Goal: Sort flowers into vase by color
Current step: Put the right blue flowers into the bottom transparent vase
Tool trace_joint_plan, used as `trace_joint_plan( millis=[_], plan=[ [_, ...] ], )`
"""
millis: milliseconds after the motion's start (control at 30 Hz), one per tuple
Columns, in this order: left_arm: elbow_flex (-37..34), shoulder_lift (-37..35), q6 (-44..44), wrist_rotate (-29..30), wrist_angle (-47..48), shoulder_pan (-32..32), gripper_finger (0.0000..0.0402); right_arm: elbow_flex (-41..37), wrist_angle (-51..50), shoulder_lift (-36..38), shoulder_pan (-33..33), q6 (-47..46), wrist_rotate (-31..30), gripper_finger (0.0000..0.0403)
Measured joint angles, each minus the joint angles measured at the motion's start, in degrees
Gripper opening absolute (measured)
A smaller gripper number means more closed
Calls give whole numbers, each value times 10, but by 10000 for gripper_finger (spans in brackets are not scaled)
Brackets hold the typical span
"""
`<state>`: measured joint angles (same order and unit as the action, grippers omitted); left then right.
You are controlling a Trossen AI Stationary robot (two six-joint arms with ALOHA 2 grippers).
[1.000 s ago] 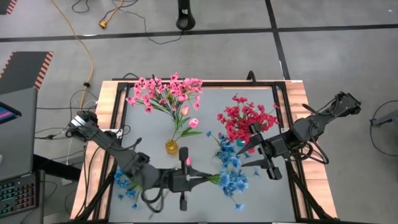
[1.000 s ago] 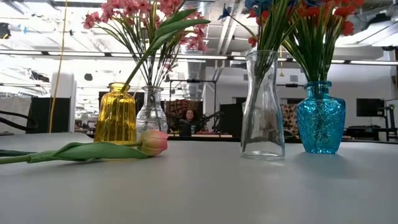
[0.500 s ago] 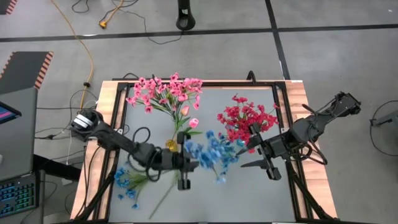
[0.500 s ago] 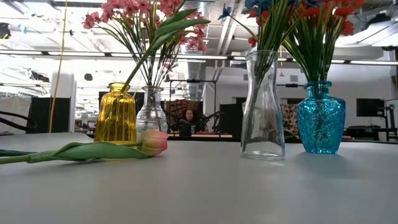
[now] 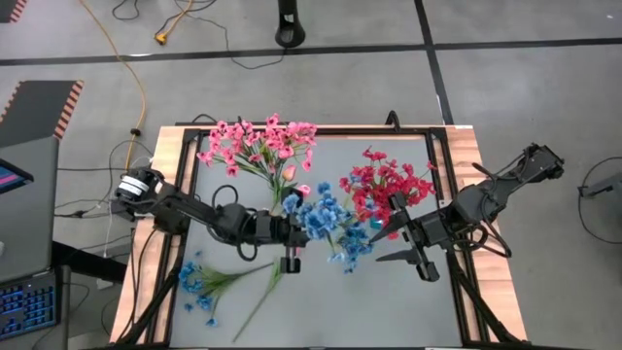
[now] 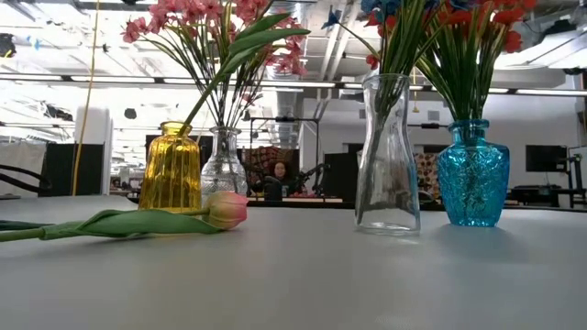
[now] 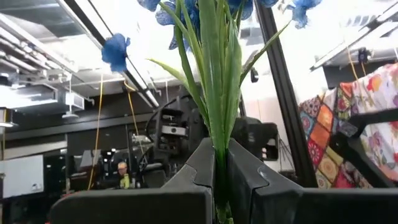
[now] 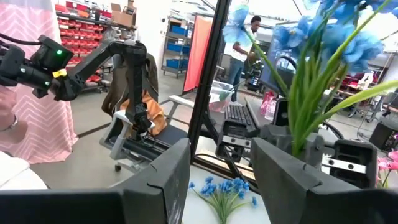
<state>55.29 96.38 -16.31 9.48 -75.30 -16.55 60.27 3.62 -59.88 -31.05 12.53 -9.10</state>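
While the left gripper hangs over the middle of the table, its fingers are squeezed tight on the green stems of a bunch of blue flowers. The blue heads point toward the right gripper, close to the red flowers. That right gripper waits near the table's right side with its fingers held apart and nothing in them. More blue sprigs lie flat near the front left corner. Pink flowers stand at the back. A pink tulip lies flat by the yellow vase, maybe touching it.
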Motion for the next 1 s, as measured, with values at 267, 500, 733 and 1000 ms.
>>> trace_joint_plan(
  millis=[267,500,733,1000],
  plan=[
    [4,97,1,12,-141,3,0,0,-3,-1,0,0,0,195],
    [56,163,-6,27,-144,4,0,0,-5,-1,1,14,0,195],
    [88,205,-10,36,-142,12,0,0,-7,-1,1,15,0,195],
    [86,209,-25,41,-142,19,0,0,-7,-1,1,15,0,195]
  ],
)
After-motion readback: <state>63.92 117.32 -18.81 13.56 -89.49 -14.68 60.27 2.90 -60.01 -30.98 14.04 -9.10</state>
